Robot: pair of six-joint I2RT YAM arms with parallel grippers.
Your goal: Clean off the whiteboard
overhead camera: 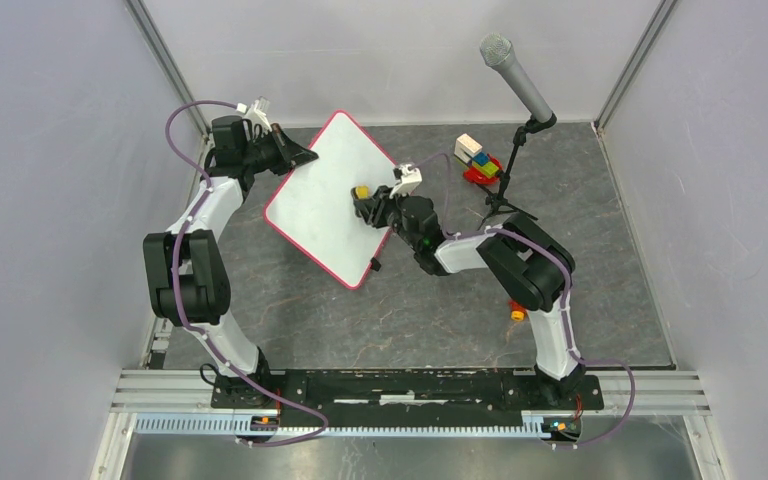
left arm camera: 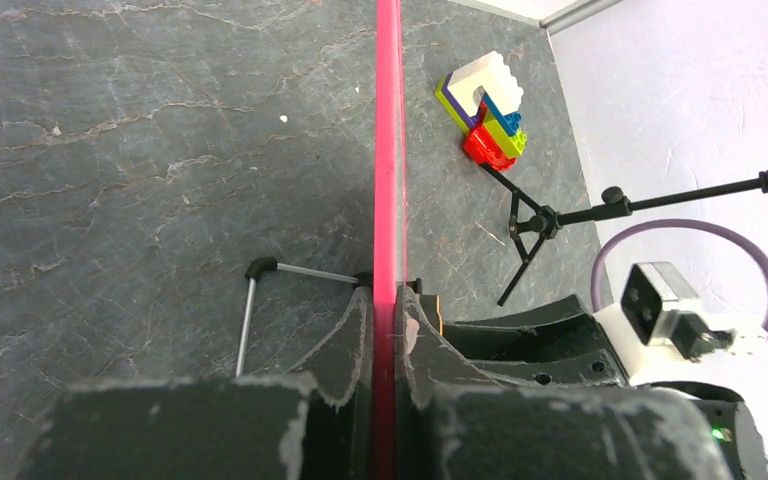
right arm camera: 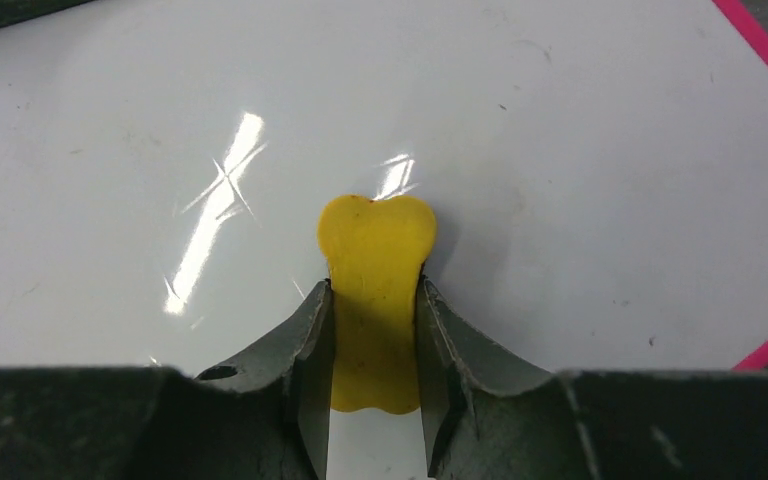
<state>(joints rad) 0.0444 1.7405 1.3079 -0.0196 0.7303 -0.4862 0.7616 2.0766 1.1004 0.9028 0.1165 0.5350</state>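
left gripper point(left arm camera: 385, 300): fills the bottom of its wrist view, fingers clamped tight on the pink frame of the whiteboard point(left arm camera: 388, 150), which runs edge-on between them.
right gripper point(right arm camera: 373, 290): pinched on a yellow eraser point(right arm camera: 377, 240); the eraser's rounded head sticks out past the fingertips, against the white surface.
whiteboard position: it sits left of centre on the grey table point(overhead camera: 410, 320), turned diamond-wise, with its far left edge in the left gripper and the right gripper over its right half.
board surface: plain white with glare streaks and a few faint specks.
wire leg point(left arm camera: 250, 310): thin metal with a black foot, beside the frame on the board's underside.
toy blocks point(overhead camera: 477, 158): a coloured stack to the right of the board, apart from it.
microphone point(overhead camera: 516, 75): on a black stand just beside the blocks.
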